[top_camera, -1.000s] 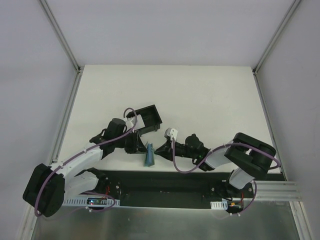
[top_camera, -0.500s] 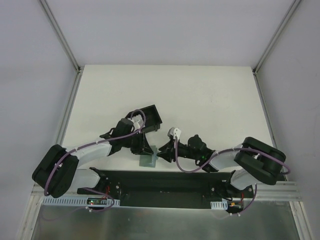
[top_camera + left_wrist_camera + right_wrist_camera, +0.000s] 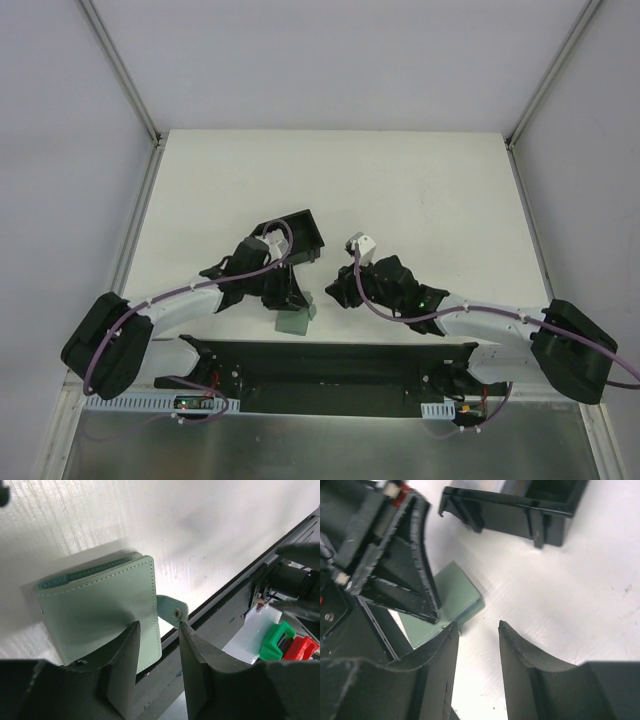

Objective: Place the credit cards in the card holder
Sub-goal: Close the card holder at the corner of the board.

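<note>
**A:** The left claw (image 3: 159, 630)?
**B:** Spread and empty. The grey-green case (image 3: 95, 612) lies flat beneath it, with the snap-tab (image 3: 172, 611) edge running along the fingers.
**A:** Cards?
**B:** None show loose; perhaps they're inside the case.
**A:** The right claw (image 3: 477, 630)?
**B:** Spread, empty, farther off. The black bin (image 3: 520, 510) lies ahead of it across bare table (image 3: 580, 595). The table edge is just beside the case.

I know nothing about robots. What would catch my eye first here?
A pale green snap-tab case lies flat on the white table near its front edge, with the left gripper poised over it, jaws apart. Just behind it stands the black open-topped bin, and the right gripper hangs open and empty beside them.
</note>
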`<state>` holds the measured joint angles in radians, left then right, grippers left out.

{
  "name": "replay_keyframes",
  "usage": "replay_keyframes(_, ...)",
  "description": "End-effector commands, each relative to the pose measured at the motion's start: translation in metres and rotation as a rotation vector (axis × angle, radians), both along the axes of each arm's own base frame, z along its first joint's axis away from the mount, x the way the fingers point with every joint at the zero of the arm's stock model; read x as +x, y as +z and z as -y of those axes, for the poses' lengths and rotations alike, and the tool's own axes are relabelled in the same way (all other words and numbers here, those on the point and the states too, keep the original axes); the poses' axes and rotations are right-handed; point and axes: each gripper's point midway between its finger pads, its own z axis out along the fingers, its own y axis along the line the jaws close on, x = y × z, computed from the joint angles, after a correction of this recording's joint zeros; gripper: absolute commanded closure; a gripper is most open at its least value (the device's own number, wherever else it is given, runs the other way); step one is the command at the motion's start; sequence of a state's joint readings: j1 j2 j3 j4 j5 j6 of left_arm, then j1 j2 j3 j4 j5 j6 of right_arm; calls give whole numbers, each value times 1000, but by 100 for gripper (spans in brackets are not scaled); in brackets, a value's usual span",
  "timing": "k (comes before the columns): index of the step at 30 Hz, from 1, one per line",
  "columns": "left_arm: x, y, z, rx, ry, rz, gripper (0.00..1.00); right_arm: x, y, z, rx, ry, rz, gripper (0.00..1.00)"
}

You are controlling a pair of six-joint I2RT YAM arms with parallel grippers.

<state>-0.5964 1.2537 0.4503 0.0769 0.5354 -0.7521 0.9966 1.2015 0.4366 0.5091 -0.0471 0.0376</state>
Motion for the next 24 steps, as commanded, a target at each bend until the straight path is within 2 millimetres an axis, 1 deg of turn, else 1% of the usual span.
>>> replay_keyframes(1, 6, 18, -4, 13, -9, 113, 63, 12, -4, 14, -44, -200, -163, 61)
replay_keyframes(4, 9, 30, -10, 23, -2, 178, 61, 10, -7, 10, -7, -236, -232, 62)
replay_keyframes(7, 11, 35, -17, 46, 13, 220, 60, 7, -13, 5, 6, -250, -297, 66)
replay_keyframes(10, 9, 28, -25, 82, 23, 224, 58, 5, -15, -1, 27, -263, -344, 67)
replay_keyframes(12, 5, 20, -29, 106, 21, 205, 59, 2, -15, -7, 33, -253, -361, 68)
replay_keyframes(16, -2, 6, -36, 135, 23, 188, 60, -2, -14, -16, 6, -229, -404, 69)
replay_keyframes(17, -2, 5, -37, 139, 14, 195, 60, -8, -14, -19, 0, -198, -425, 69)
replay_keyframes(21, -6, 0, -40, 150, -15, 205, 60, -12, -19, -21, -22, -187, -450, 68)
replay_keyframes(24, -9, -7, -42, 168, -33, 196, 60, -13, -18, -22, -23, -182, -451, 68)
